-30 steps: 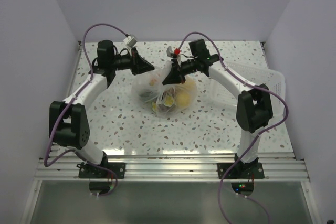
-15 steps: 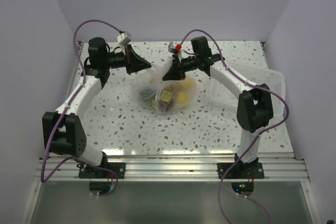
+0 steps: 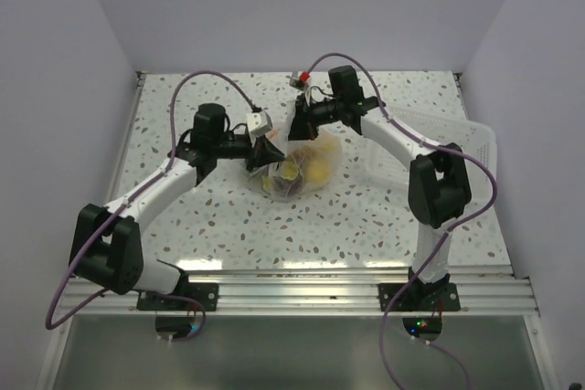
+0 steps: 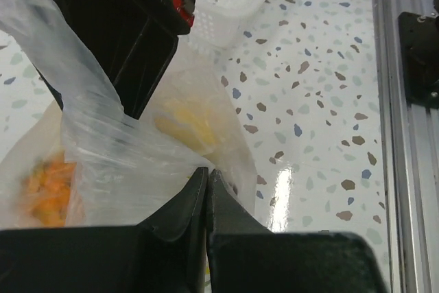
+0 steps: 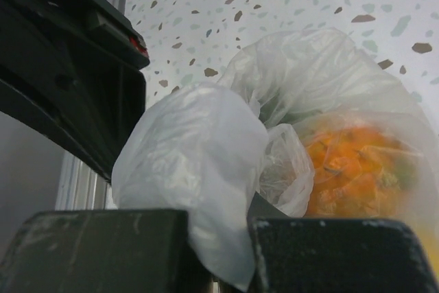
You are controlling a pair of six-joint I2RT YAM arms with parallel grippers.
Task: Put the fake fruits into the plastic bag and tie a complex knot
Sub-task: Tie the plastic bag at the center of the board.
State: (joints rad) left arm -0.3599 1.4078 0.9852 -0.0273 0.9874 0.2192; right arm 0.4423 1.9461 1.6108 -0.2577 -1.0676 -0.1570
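The fake fruits (image 3: pixel 318 169) lie inside the plastic bag (image 4: pixel 130 162) already. My left jaws and right jaws each pinch its film; the knot, I judge, is not finished.

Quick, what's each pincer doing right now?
Left pincer: closed, pinching the plastic bag.
Right pincer: closed on a bunched fold of the same bag.

The left gripper (image 3: pixel 267 154) is now closer to the near edge and tight against the left side of the plastic bag (image 3: pixel 311 169), which looks narrower, while the right gripper (image 3: pixel 300 127) sits slightly farther back.
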